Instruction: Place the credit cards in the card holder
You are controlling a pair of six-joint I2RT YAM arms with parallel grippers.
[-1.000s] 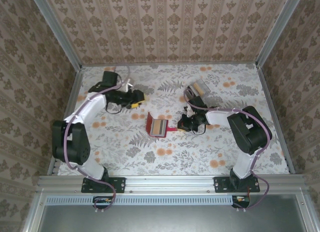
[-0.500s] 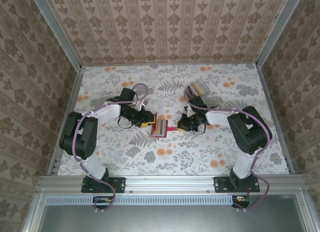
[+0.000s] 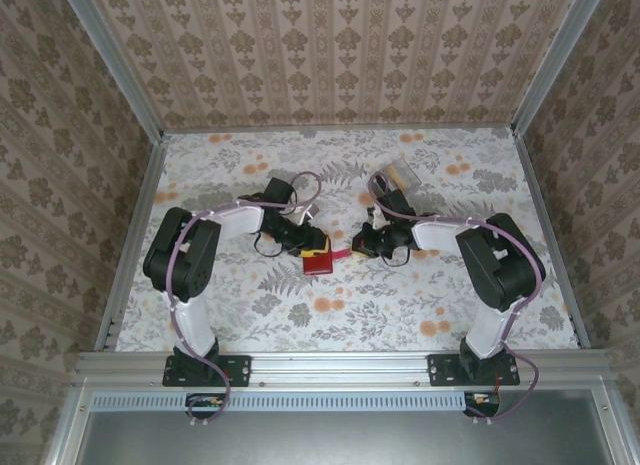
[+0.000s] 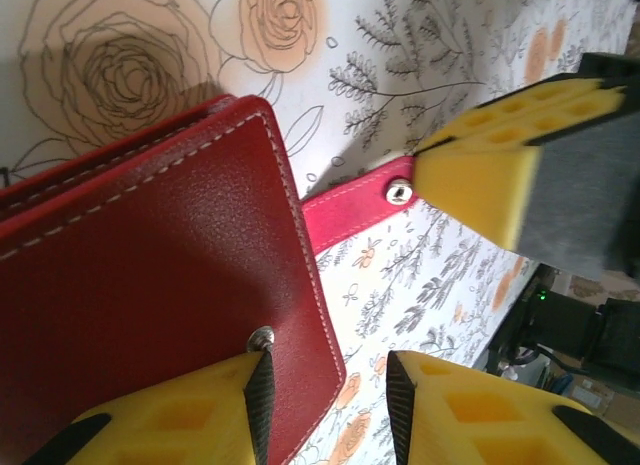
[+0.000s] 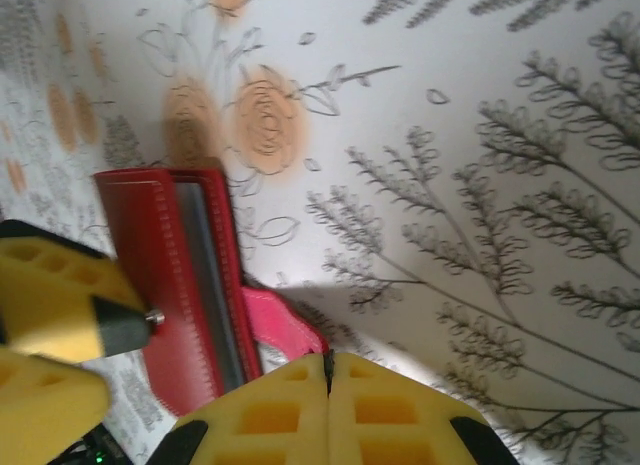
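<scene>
Fingers of the right gripper (image 5: 328, 370) are pinched together on the tab (image 5: 283, 325) of the card holder (image 5: 160, 265), from its 3 o'clock, at the middle of the table (image 3: 450, 315). Left gripper (image 4: 328, 375) fingers stand apart, one pad on the red cover. A grey edge (image 5: 205, 265) between the leaves is likely a card, so only closing seems left. A second ago the holder stood open, the left gripper away at its 10 o'clock.

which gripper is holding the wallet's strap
The right gripper, shut on the pink-red strap. The left gripper instead stands open over the edge of the wallet.
</scene>
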